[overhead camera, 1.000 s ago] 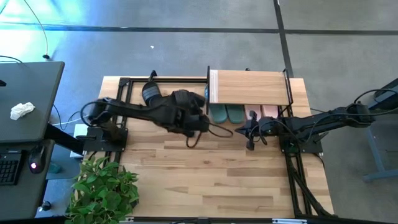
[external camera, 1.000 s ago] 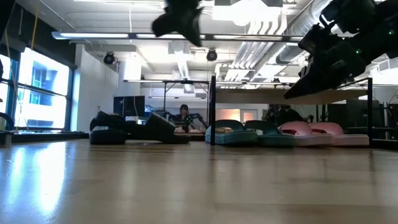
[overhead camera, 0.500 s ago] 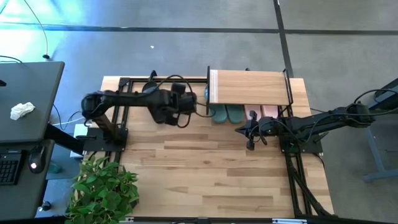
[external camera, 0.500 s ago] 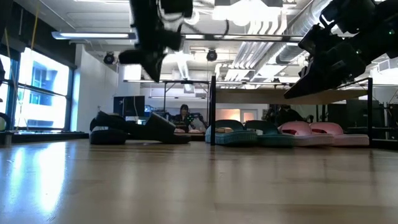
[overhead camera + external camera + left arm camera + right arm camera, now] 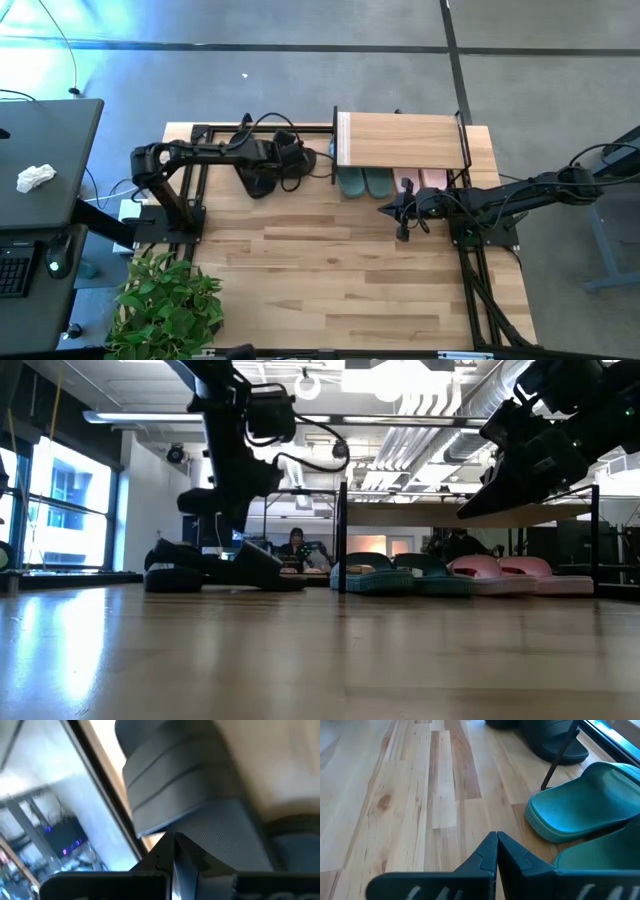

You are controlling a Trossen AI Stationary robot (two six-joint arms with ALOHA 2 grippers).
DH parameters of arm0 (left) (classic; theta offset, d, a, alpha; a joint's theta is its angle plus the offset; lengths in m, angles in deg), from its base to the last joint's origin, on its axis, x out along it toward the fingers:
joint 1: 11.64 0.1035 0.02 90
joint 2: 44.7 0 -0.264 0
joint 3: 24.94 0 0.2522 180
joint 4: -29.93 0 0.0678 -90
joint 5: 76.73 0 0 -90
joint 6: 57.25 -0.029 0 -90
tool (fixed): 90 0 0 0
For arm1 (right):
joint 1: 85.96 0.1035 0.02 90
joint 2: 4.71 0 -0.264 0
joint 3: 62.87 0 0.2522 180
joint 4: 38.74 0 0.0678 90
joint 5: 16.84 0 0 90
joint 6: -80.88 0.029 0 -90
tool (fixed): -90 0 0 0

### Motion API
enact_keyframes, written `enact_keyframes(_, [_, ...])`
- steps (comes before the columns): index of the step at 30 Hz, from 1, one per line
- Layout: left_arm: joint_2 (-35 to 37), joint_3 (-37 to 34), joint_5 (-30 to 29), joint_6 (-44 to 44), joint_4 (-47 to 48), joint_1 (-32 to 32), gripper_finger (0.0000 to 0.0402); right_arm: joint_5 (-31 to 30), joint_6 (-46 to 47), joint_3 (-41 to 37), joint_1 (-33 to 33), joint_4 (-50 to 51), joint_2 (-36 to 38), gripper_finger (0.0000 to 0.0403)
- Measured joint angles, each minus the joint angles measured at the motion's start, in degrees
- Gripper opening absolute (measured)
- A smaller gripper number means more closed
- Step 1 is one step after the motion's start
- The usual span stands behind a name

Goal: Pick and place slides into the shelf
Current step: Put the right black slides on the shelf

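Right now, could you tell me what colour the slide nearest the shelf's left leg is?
Teal-green slide; the right wrist view shows it best.

Bright, even daylight; a blue-white glare spills across the floor (image 5: 60, 70) at far left. Ceiling lights (image 5: 250, 417) gleam on the surface (image 5: 320, 660), and the left wrist view is blurred.

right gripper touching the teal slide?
Apart. Right wrist view: shut right gripper sits over bare table, wood showing between it and the teal slide.
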Motion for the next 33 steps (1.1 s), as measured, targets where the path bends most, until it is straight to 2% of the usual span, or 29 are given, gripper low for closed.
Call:
enact_keyframes(5, [1.29,-2.59,2.74,-1.62,-3.83,0.64,0.0000,0.00,0.34,0.00,0.00,0.51,0.00,0.0000])
enact_keyframes(14, [3.52,-6.25,-1.42,-5.71,-6.93,0.63,0.0003,-0.79,0.40,0.00,-0.02,2.24,-0.02,0.0000])
enact_keyframes(18, [3.57,-6.22,-1.56,-10.69,-7.09,0.60,0.0015,-0.79,0.48,0.00,-0.02,2.43,-0.02,0.0000])
enact_keyframes(22, [3.57,-6.22,-0.59,-14.96,-7.37,0.56,0.0049,-0.76,1.51,0.00,-0.02,2.61,-0.02,0.0000])
enact_keyframes(29, [3.58,-6.22,-1.04,-22.36,-10.07,0.60,0.0150,-0.74,1.51,0.00,-0.02,2.78,-0.02,0.0000])
enact_keyframes(33, [3.55,-6.22,-0.11,-26.04,-12.68,1.39,0.0191,-0.74,1.51,0.00,0.00,2.80,-0.02,0.0000])
